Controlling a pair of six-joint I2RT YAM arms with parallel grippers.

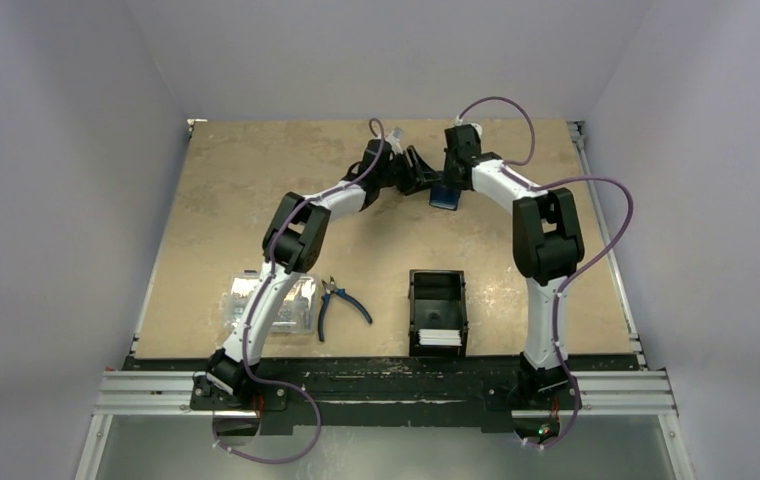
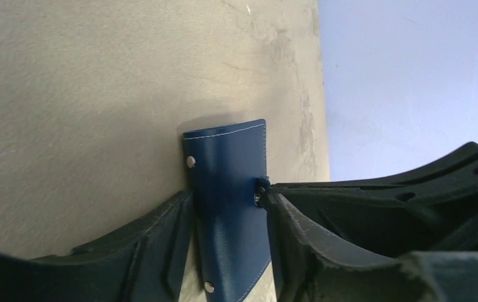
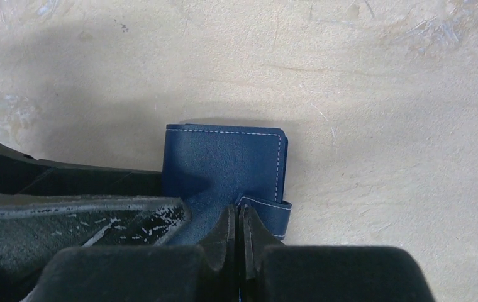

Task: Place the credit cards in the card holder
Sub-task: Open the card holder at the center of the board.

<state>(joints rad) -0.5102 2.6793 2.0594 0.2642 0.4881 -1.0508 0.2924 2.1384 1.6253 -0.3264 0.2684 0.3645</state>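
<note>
The navy card holder (image 1: 444, 194) is at the far middle of the table, between my two grippers. In the left wrist view it (image 2: 230, 189) lies between the spread fingers of my left gripper (image 2: 230, 251). The right-hand fingertip (image 2: 274, 201) touches its snap tab, and a sliver of table shows beside the other finger. My right gripper (image 3: 238, 211) is shut, pinching the thin stitched strap at the edge of the card holder (image 3: 224, 167). White credit cards (image 1: 439, 337) lie stacked in the near end of the black tray (image 1: 437, 285).
A clear plastic box (image 1: 296, 305) sits at the near left, partly under my left arm. Blue-handled pliers (image 1: 339, 303) lie just right of it. The black tray stands at the near middle, close to the table's front edge.
</note>
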